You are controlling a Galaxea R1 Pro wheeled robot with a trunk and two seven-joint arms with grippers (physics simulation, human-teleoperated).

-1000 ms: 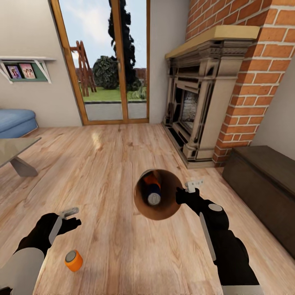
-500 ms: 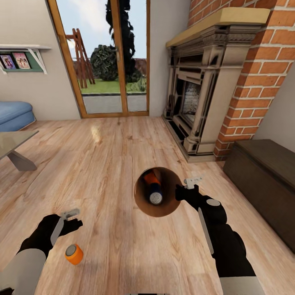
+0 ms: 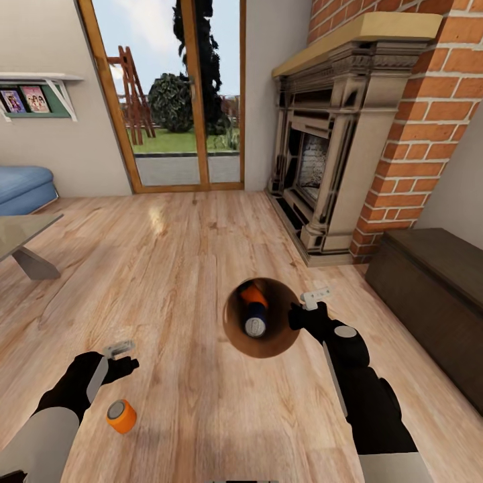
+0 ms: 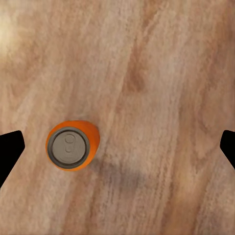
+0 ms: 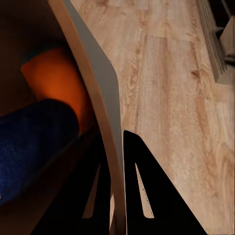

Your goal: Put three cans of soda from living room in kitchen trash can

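One bright orange soda can with a flat silver-grey top [image 3: 121, 416] stands upright on the warm wood plank floor [image 3: 181, 268], near the lower left of the head view, just below the left gripper [image 3: 121, 357]. In the left wrist view the same can [image 4: 72, 145] shows from above, its pull-tab lid facing the camera, lying toward one of the two black fingertips [image 4: 10, 147] and clear of both; those fingers stand wide apart with bare floor between them.

The round tapered bin with a pale beige-grey outside and glossy brown inside [image 3: 285, 339] hangs tilted ahead of the robot, its mouth turned toward the head camera. Inside it lie two more cans: an orange one [image 3: 253, 294] further in, and a dark blue one with a silver top [image 3: 255, 320] nearer the mouth, touching it. The right gripper [image 3: 305, 312] holds the bin at its right rim; in the right wrist view its black fingers [image 5: 147, 196] are pressed on either side of the thin pale wall [image 5: 105, 98], pinching it, with the orange and blue cans just inside.

Around the bin the floor is open on the left and ahead, as far as the wood-framed glass doors [image 3: 178, 100]. To the right stand the carved stone fireplace [image 3: 329, 154], the red brick chimney [image 3: 429, 121] and a dark brown low cabinet [image 3: 433, 295], the cabinet near the right arm. At far left sit a glass-topped table [image 3: 23, 235] and a blue sofa [image 3: 23, 188], well apart from the floor can.
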